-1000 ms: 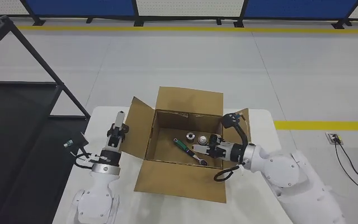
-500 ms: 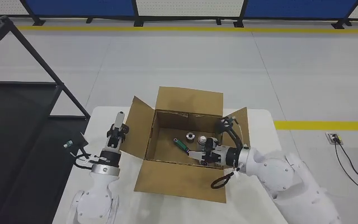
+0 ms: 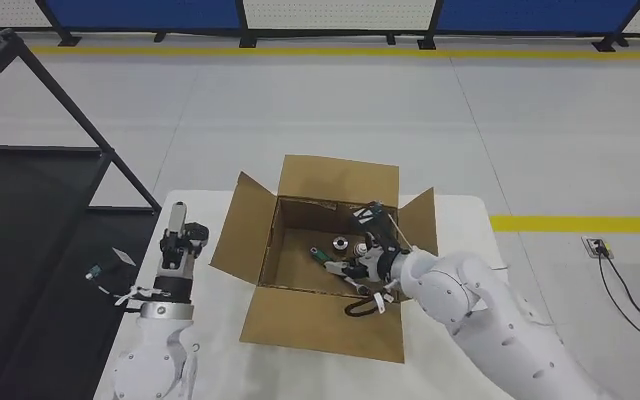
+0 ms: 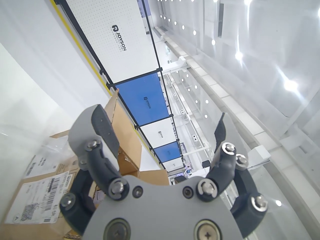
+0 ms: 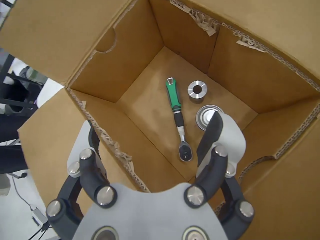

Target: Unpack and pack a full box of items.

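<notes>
- black-tipped fingers spread wide: is the right gripper [image 5: 152,128] holding anything?
- no. it is wide open with nothing in it. it hangs over the open box [image 5: 182,33], above the wrench's metal head.
- what lies under it?
- a wrench [image 5: 178,118] with a green handle lies flat on the box floor, about in the middle. on its far side, near the box's back wall, a round tin [image 5: 203,116] and a shiny metal ring [image 5: 197,91] sit side by side. one finger hides part of the tin.
- and the left gripper [image 4: 160,121]?
- open wide too, and empty. it is near the left edge of the desk [image 3: 225,365], beside the box's left flap, pointing toward the far edge.
- where is the box on the desk?
- in the middle, with its back close to the far edge. all four flaps are folded out.
</notes>
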Robot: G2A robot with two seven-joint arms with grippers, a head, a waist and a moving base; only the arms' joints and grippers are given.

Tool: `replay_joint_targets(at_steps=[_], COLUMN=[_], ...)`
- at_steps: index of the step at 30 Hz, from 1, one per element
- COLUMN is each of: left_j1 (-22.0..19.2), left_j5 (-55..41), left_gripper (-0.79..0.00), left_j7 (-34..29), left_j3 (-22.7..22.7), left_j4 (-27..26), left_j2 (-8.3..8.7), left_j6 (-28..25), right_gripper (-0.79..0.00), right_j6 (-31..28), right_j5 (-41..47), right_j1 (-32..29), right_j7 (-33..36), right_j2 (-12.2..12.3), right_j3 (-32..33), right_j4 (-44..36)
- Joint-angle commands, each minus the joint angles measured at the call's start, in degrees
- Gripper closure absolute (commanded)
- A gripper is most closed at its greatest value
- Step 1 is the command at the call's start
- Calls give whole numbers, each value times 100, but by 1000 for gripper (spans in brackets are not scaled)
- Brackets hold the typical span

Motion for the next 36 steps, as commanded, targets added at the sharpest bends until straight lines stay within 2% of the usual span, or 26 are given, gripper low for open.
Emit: replay_joint_targets(at_steps=[1, 9, 15, 36], left_j1=[91, 281, 312, 312], left_j5=[-135, -732, -817, -817], left_gripper=[-785, -785, -785, -785], left_j7=[22, -127, -230, -239], left_j3=[-93, -385, -409, -407], left_j4=[-73, -202, -218, -218], left_j2=[2, 14, 24, 25], left_j6=[-64, -203, -232, -232], right_gripper=[-785, -785, -785, -785], right_j6=[94, 83, 257, 495], right_j5=[-83, -293, -417, -852], right_j1=[175, 652, 836, 960], right_j7=[25, 170, 191, 550], right_j2=[-72, -313, -449, -718], right_j3=[-154, -585, -709, -830], right_j4=[216, 1027, 1498, 2077])
